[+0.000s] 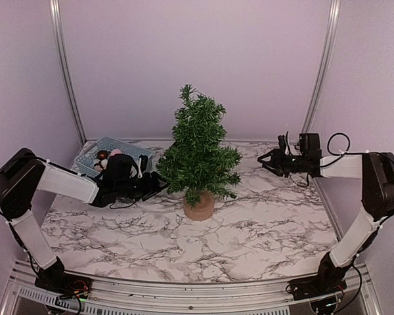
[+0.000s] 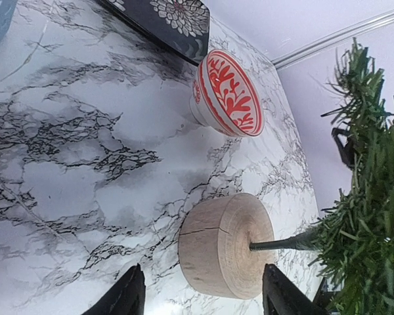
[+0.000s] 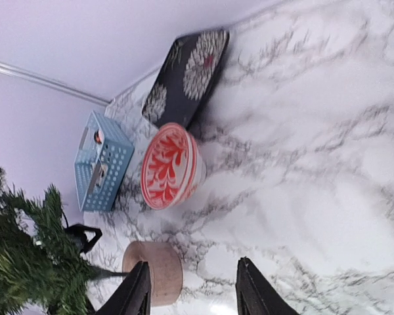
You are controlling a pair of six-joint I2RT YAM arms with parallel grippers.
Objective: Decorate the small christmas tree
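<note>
Left gripper (image 2: pixel 203 270) gapes wide, holding nothing, just beside the small christmas tree (image 1: pixel 197 147) at the middle of the table (image 1: pixel 249 249). Right gripper (image 3: pixel 193 264), near the far right corner, is likewise parted and empty.

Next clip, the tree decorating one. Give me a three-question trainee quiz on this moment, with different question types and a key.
1. True or false: the small green bristly Christmas tree lies toppled on the white marble-patterned table.
2. Which thing stands nearest the tree's round tan wooden stump base? A) blue perforated plastic basket B) red-and-white patterned bowl C) dark flower-printed tray
3. What do the left end effector and the right end effector hold?
Key: 1 false, it stands upright. 2 B. 3 nothing; both are open and empty.
</note>
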